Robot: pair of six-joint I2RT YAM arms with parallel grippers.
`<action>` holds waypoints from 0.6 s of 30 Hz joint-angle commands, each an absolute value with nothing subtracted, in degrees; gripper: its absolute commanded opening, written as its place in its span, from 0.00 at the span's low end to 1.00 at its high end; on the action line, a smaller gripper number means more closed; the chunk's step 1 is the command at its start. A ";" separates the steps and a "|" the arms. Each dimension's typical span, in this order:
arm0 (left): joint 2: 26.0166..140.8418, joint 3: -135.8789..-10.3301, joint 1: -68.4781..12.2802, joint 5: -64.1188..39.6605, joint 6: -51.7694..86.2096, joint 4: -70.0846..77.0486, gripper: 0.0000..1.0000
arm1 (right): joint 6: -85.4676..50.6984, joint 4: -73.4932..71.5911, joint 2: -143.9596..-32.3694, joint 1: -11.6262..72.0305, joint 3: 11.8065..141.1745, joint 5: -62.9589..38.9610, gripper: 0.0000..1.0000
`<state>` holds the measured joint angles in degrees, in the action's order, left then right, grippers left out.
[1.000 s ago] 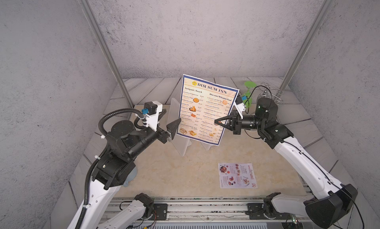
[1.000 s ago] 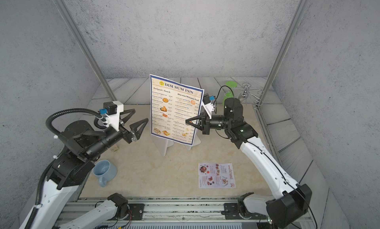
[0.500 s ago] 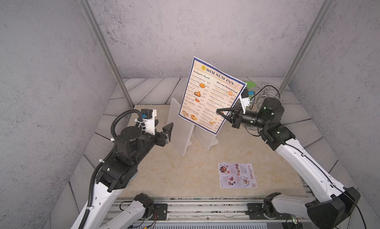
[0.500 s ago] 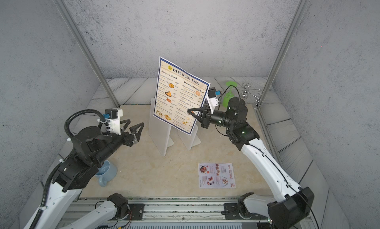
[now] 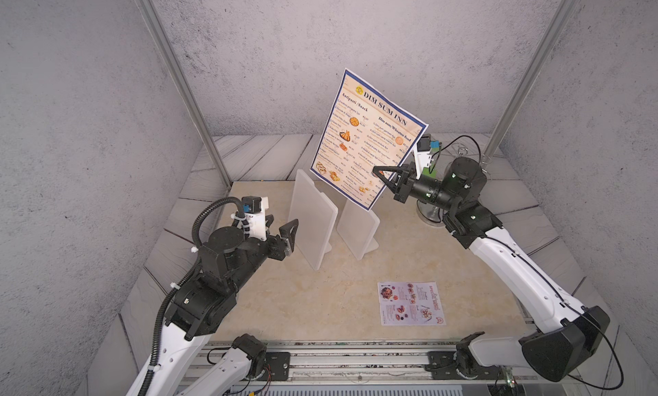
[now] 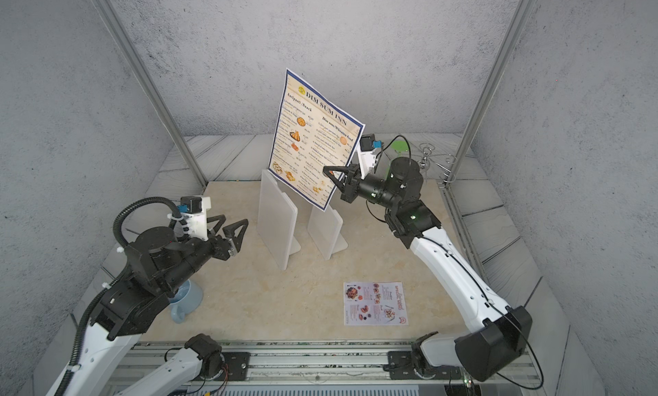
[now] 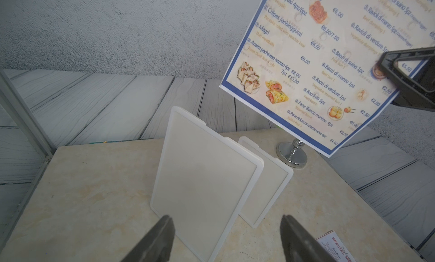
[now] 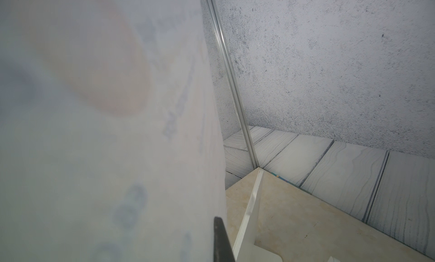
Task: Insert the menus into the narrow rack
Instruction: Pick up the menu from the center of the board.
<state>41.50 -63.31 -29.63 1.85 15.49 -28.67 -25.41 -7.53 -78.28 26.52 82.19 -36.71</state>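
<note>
R gripper [image 5: 378, 171] clamps DIM SUM INN menu [image 5: 366, 134] over rack [image 5: 313, 216]; L gripper [image 6: 228, 226] spread. Nxt: level it, lower into slot.

Even, diffuse light from overhead in all views; bright, no harsh spots. Shadows soft & faint: only pale shade at the foot of the white rack [image 5: 313, 220] on the beige tabletop [image 5: 320, 305]. Both top views sharp, w/ wide-angle stretch: frame poles [image 5: 178, 84] splay outward toward corners. Left wrist view: print on DIM SUM INN menu [image 7: 306, 60] crisp, small glints on chrome stand base [image 7: 292, 156], left gripper [image 7: 226, 218] fingers [image 7: 155, 239] blurred at pic edge. Right wrist view: menu's back too close to lens, fully out of focus, print ghosting thru; concrete wall [image 8: 329, 72] behind is sharp.
</note>
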 commanded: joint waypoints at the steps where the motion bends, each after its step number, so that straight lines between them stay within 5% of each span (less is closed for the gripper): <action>1: 40.53 -62.56 -29.27 0.78 16.26 -29.48 0.74 | -26.24 -8.36 -81.68 27.00 85.86 -34.48 0.00; 18: 39.04 -61.60 -29.27 0.61 16.08 -31.95 0.74 | -28.12 -8.46 -95.61 29.65 98.41 -27.13 0.00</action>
<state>39.72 -62.06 -29.63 0.69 15.73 -31.03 -27.29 -7.55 -93.34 29.10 95.81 -28.99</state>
